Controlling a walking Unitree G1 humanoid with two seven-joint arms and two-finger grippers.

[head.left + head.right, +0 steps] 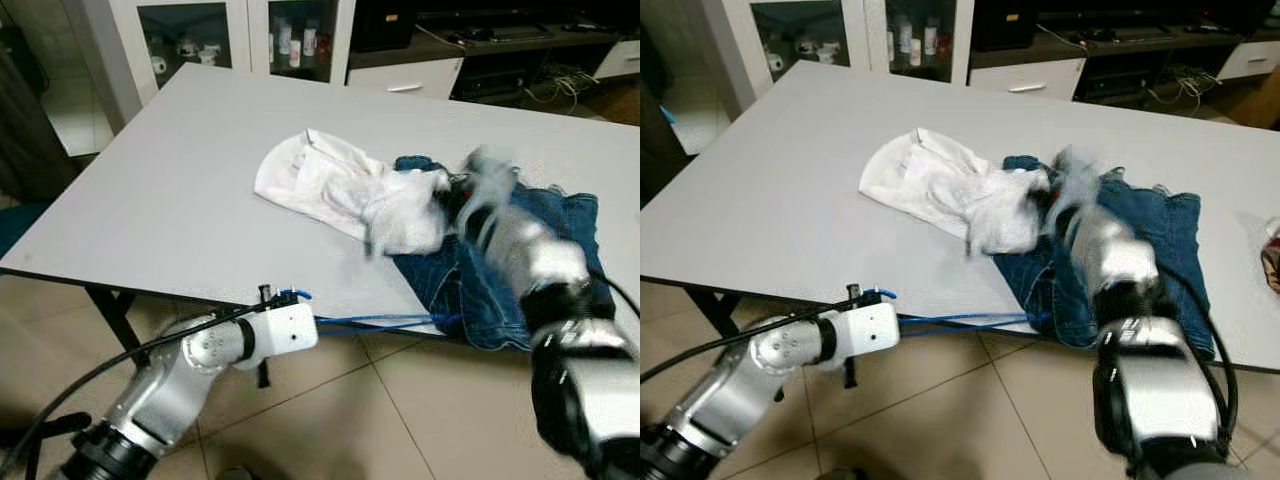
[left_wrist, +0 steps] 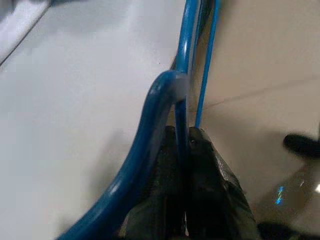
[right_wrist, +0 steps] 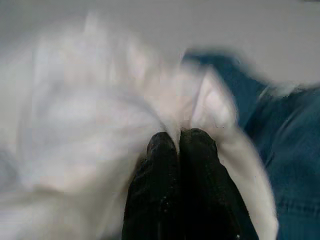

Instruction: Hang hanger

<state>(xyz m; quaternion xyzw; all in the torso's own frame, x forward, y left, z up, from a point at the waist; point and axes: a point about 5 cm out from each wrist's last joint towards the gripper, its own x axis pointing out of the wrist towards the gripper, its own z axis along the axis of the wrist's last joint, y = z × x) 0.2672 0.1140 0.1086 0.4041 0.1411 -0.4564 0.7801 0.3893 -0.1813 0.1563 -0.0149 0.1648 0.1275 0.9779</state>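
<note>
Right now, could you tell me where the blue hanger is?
The hanger is held in the left gripper, lying along the table's near edge with its far end over the jeans.

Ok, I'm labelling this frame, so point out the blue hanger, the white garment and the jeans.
blue hanger (image 2: 181, 75), left wrist view, on its curved bar above the fingers.
white garment (image 1: 320, 185), left eye view, on its middle.
jeans (image 1: 565, 215), left eye view, on the far right part.

Glossy blue hanger (image 2: 150, 150); soft white cloth (image 1: 340, 190); denim (image 1: 520, 260).
</note>
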